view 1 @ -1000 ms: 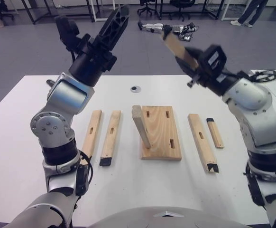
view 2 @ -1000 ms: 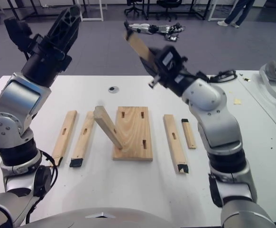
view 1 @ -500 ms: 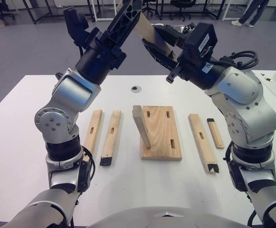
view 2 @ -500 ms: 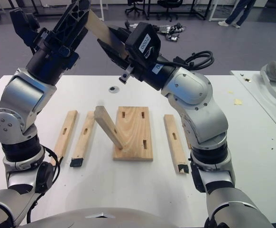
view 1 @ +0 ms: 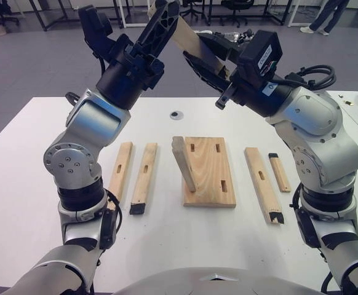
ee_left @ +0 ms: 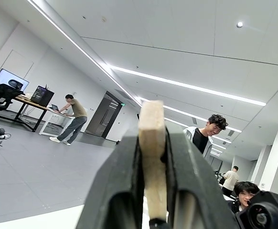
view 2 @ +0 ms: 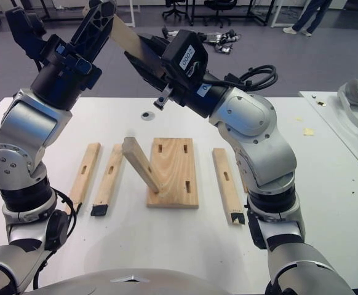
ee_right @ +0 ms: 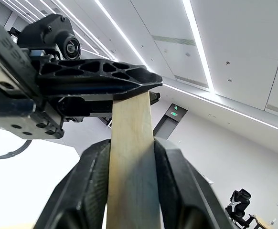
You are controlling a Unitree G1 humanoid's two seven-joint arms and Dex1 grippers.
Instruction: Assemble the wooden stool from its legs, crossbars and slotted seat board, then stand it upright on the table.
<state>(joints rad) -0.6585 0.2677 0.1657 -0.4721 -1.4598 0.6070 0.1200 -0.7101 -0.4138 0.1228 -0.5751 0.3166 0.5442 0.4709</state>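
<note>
1. One wooden bar [view 2: 128, 38] is up in the air over the far side of the table [view 1: 25, 184], well above everything else. Its long axis is on a slant: the high end points up and to the robot's left, the low end drops toward the right.
2. Left gripper [ee_left: 152, 138] is clamped on the high end. The left wrist view shows the bar's narrow edge squeezed between both fingers.
3. Right gripper [ee_right: 132, 143] is closed on the same bar further down, a finger pressed to each side of it. So both pincers have hold of the one piece, pretty much tip to tip.
4. Down on the table, the slotted seat board [view 1: 211, 175] lies flat in the middle, long axis running away from the robot.
5. Sitting at the board's left edge is a leg [view 1: 184, 163], tilted, with its top leaning left.
6. Left of the board are two slotted pieces, flat and side by side: an outer piece [view 1: 119, 169] and an inner piece [view 1: 144, 175] with a dark near end. Both point roughly away from the robot.
7. Right of the board is a longer piece [view 1: 262, 190] with a dark near end, and just beside it a short slim piece [view 1: 278, 172] with a dark far end.
</note>
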